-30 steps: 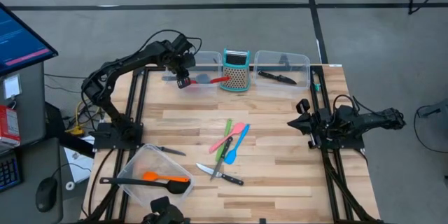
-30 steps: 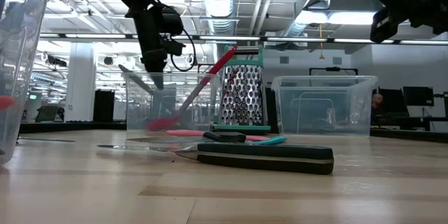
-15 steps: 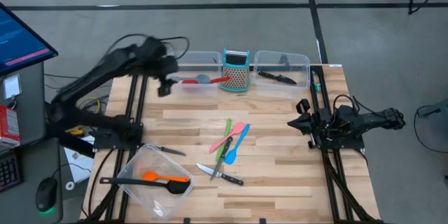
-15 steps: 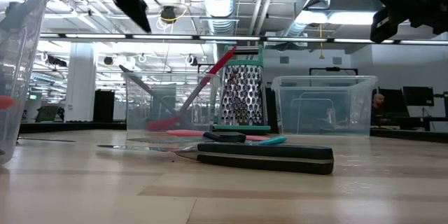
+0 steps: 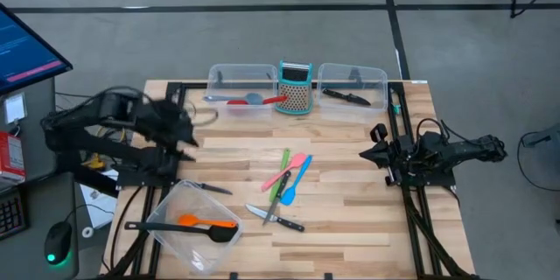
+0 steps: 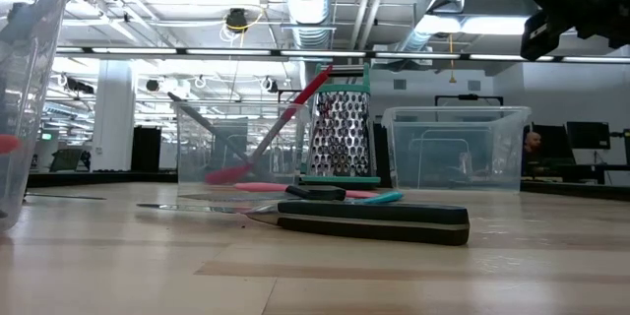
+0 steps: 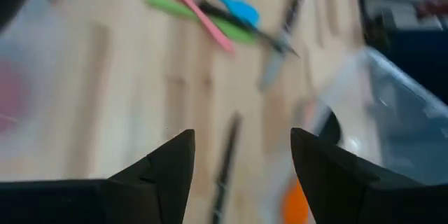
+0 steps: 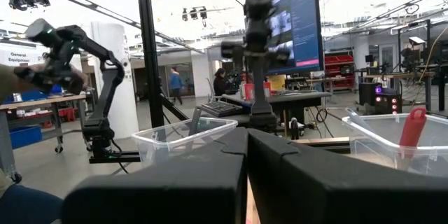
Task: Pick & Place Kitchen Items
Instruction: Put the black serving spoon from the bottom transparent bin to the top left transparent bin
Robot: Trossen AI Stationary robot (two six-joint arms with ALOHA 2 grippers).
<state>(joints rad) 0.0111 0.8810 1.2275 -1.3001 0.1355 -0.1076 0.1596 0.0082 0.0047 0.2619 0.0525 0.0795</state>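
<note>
Left gripper point(image 5: 185, 131) at left-centre of high view, above desk point(image 5: 350, 227), fingers point(image 7: 164, 164) spread, empty. Right gripper point(image 5: 378, 150) at right, fingers closed, empty. Red spoon point(image 5: 262, 101) in upper-left tub point(image 5: 219, 74); spatulas point(image 5: 293, 175) and knife point(image 5: 278, 220) at centre.

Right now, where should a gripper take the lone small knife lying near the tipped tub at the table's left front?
Probably by the small knife's dark handle, coming straight down from above. It lies flat on the table, apart from the tipped tub, with open wood on both sides for the fingers. The left gripper is open and closest.
</note>
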